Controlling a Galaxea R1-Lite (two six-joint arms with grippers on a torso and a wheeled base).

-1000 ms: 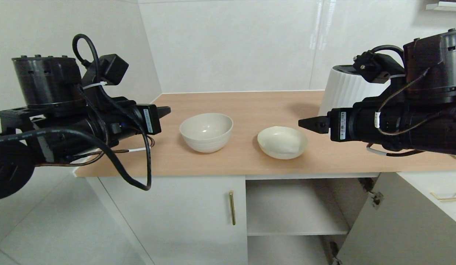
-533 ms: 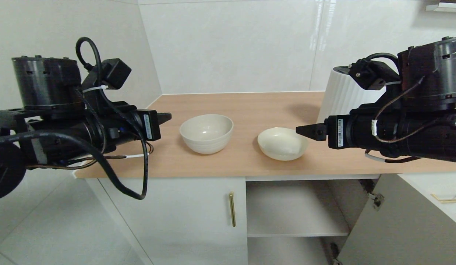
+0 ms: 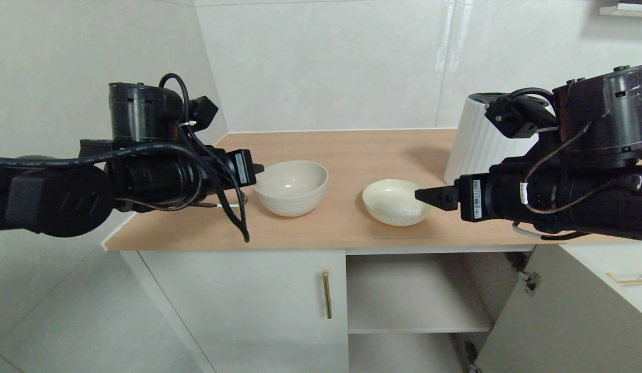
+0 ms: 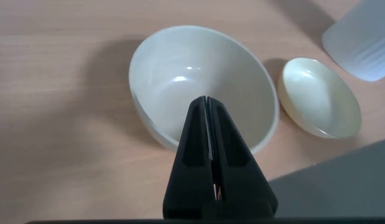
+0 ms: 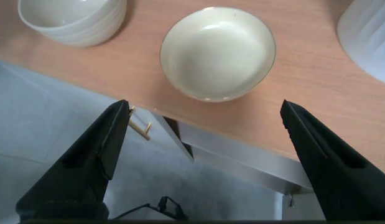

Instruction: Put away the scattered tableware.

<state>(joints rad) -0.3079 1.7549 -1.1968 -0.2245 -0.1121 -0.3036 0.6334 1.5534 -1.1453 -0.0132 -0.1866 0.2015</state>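
The left tool [image 4: 206,101] is found closed, just beside the deep bowl [image 3: 290,186]. The right tool [image 5: 204,107] is held wide open near the shallow bowl [image 3: 397,201] on the table [image 3: 352,150].

A: What's the room like?
B: Glossy white tiled walls [image 3: 326,62], pale floor tiles [image 3: 67,331], a wooden countertop [image 3: 352,150] set into the corner.
A: And underneath?
B: White cabinet [image 3: 258,311]: one door shut, brass handle [image 3: 326,293]; the other door [image 3: 548,311] open onto a shelf [image 3: 403,327]
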